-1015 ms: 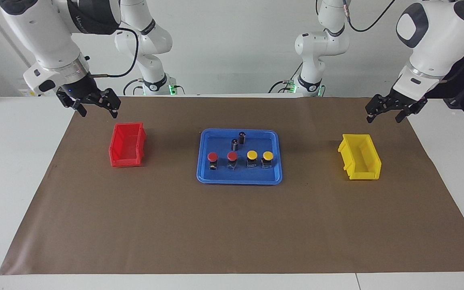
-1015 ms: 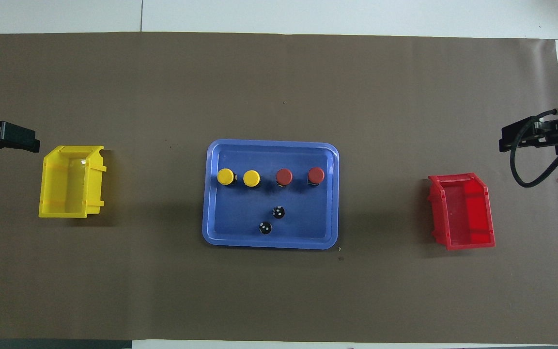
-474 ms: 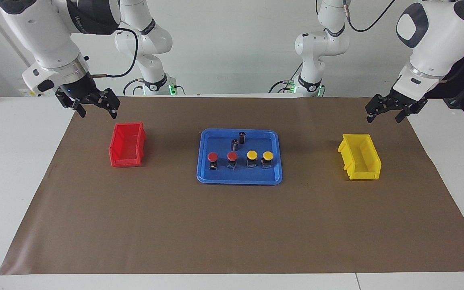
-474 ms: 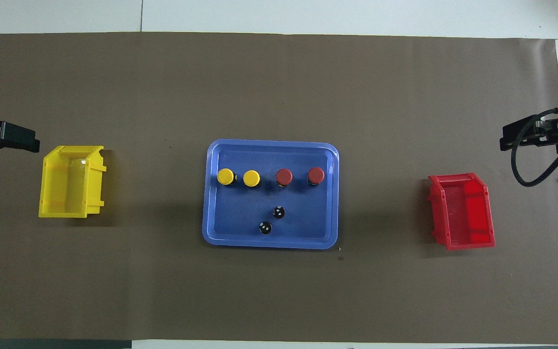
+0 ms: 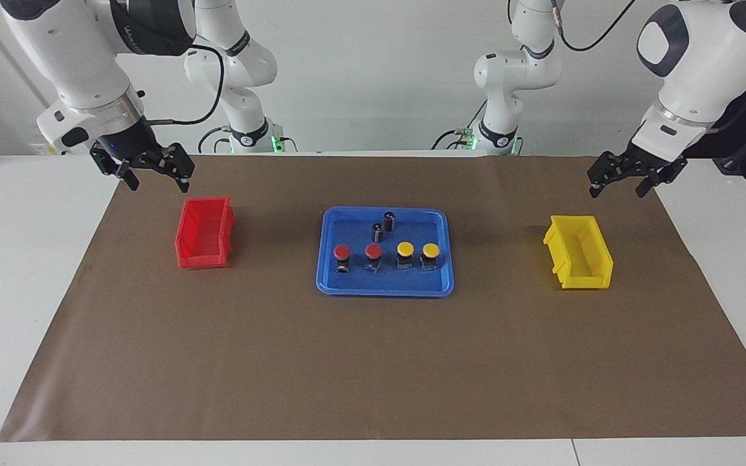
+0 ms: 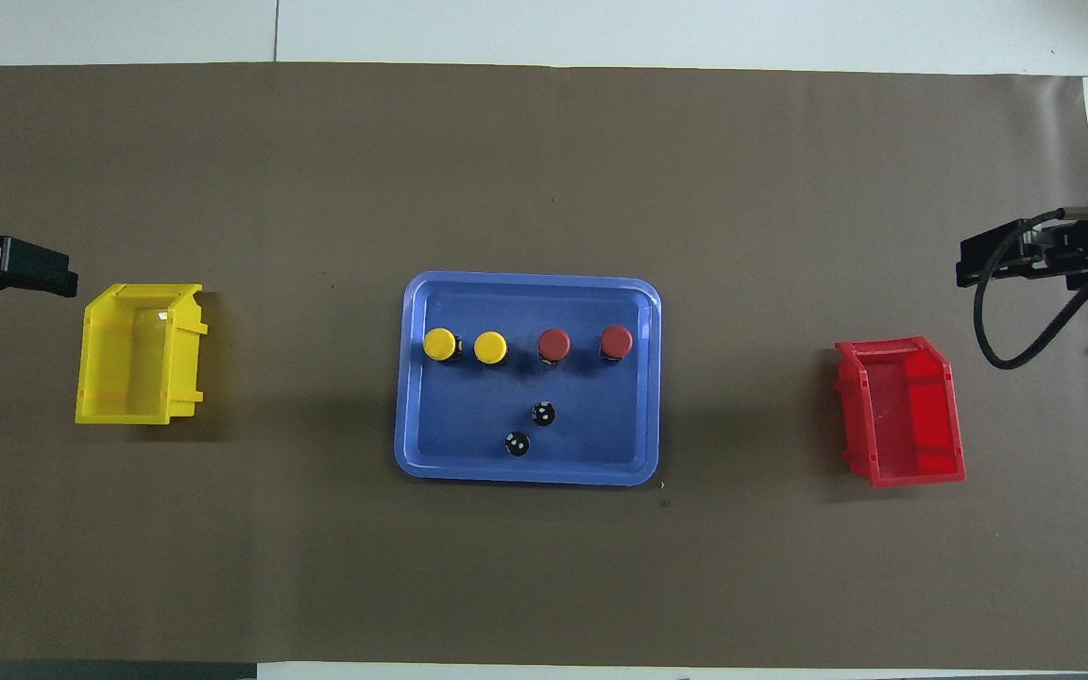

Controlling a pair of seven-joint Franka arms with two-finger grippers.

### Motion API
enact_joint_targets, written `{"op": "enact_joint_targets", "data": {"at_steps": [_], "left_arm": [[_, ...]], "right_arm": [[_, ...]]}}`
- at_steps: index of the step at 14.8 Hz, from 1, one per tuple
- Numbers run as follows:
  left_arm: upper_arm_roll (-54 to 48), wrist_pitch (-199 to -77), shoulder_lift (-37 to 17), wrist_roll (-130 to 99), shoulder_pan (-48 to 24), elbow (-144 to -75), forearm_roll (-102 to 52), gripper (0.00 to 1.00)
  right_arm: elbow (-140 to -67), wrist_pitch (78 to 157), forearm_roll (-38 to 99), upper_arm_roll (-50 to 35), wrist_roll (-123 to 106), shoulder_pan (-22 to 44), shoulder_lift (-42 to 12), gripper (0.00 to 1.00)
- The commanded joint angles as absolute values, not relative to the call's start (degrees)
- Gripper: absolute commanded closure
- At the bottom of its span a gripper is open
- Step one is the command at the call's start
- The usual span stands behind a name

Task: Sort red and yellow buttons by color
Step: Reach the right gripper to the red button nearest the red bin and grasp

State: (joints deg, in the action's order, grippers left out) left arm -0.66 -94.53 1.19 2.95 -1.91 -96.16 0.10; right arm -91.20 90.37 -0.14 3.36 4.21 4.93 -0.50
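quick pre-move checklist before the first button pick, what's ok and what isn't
1. All four buttons upright in the blue tray: two red buttons, two yellow buttons: ok.
2. Red bin holds nothing: ok.
3. Yellow bin holds nothing: ok.
4. Right end effector open, raised near the red bin: ok.
5. Left end effector open, raised near the yellow bin: ok.
6. Two dark cylinders stand apart from the button row: ok.
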Motion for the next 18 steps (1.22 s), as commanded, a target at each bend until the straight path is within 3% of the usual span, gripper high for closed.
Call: {"op": "enact_joint_targets", "data": {"at_steps": [1, 5, 8, 14, 16, 18], "left_arm": [[-0.70, -93.60, 1.67, 3.34, -1.49, -96.06, -0.35, 0.00], [-0.79, -94.21, 1.67, 3.51, -2.02, -96.06, -0.35, 0.00], [-0.88, -94.48, 1.58, 3.34, -2.37, -96.06, -0.35, 0.00], [-1.41, -92.37, 2.11, 2.99, -2.55, -96.59, -0.35, 0.00], [-1.41, -92.81, 2.20, 3.43, -2.46, -96.94, -0.35, 0.00], [-1.41, -93.16, 2.20, 3.60, -2.46, -96.94, -0.35, 0.00]], "right_arm": [[-85.98, 88.60, 0.35, 2.81, 9.47, 8.51, -3.59, 0.00], [-77.37, 88.06, 0.78, 2.11, 20.18, 16.76, -12.81, 0.00], [-77.51, 96.55, 2.02, 2.02, 29.33, 22.83, -16.08, 0.00], [-96.21, 116.34, 2.46, 1.32, 31.20, 27.68, -16.00, 0.00], [-101.75, 120.22, 2.37, 1.23, 30.85, 27.86, -15.30, 0.00], [-104.92, 121.98, 2.46, 1.14, 30.59, 28.65, -14.68, 0.06]]}}
